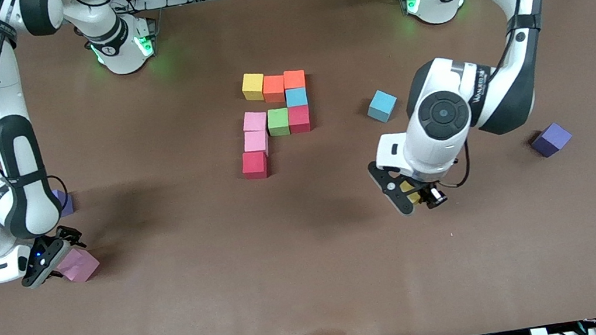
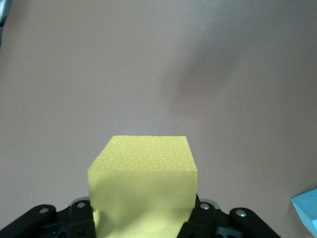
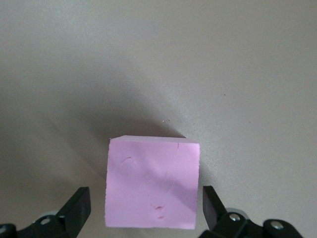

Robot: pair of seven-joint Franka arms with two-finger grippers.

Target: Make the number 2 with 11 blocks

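Note:
In the middle of the table several blocks sit edge to edge as part of the number 2 [image 1: 278,122]. Its row farthest from the front camera is yellow [image 1: 253,86], orange [image 1: 274,88], orange [image 1: 294,79]. The red block [image 1: 254,165] is its nearest. My left gripper [image 1: 415,197] [image 2: 143,220] is shut on a yellow block [image 1: 411,190] [image 2: 143,173], over bare table toward the left arm's end. My right gripper [image 1: 64,257] [image 3: 144,206] stands open around a pink block [image 1: 82,266] [image 3: 153,183] lying on the table, with a gap at each finger.
A loose light blue block [image 1: 381,106] [image 2: 307,213] lies between the digit and the left arm. One purple cube [image 1: 551,139] sits toward the left arm's end. Another purple cube [image 1: 64,202] shows partly beside the right arm's forearm.

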